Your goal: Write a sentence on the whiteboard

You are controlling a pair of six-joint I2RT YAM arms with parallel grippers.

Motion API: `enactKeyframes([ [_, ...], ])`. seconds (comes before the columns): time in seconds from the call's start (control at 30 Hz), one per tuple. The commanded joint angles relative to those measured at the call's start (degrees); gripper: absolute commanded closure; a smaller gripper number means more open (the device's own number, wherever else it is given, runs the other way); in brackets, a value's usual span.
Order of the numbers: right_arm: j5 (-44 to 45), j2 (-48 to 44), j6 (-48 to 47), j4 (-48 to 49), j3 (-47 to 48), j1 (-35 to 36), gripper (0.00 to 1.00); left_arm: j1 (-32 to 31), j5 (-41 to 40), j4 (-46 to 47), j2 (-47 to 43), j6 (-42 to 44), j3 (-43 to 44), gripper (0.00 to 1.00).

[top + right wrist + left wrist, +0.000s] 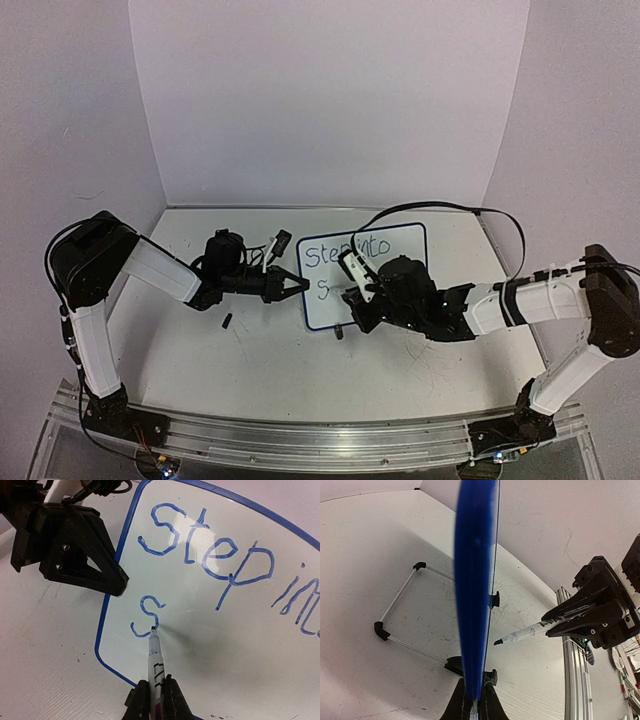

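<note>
Whiteboard (408, 243) tight in left tool (298, 285), marker (154, 657) in right tool (156, 700)

White walls (330, 100) enclose a scuffed white table (250, 360).

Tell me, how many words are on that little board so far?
2: "Step" at top left, "into" at top right of the whiteboard; below, only a lone "S" at the marker tip.
</note>
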Motion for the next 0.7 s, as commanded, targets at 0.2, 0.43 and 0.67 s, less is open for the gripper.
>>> enactKeyframes([
  [0.2,4.9,-0.3,0.2,0.9,1.8,-0.1,1.00,0.6,-3.4,-4.2,0.0,2.4,0.3,1.00],
  [0.43,3.9,-1.0,-0.2,1.8,1.2,0.0,1.00,0.6,-3.5,-4.3,-0.1,2.5,0.4,1.00],
  [0.67,4.0,-0.7,0.0,1.9,0.9,-0.1,1.00,0.6,-3.5,-4.4,0.3,2.6,0.4,1.00],
])
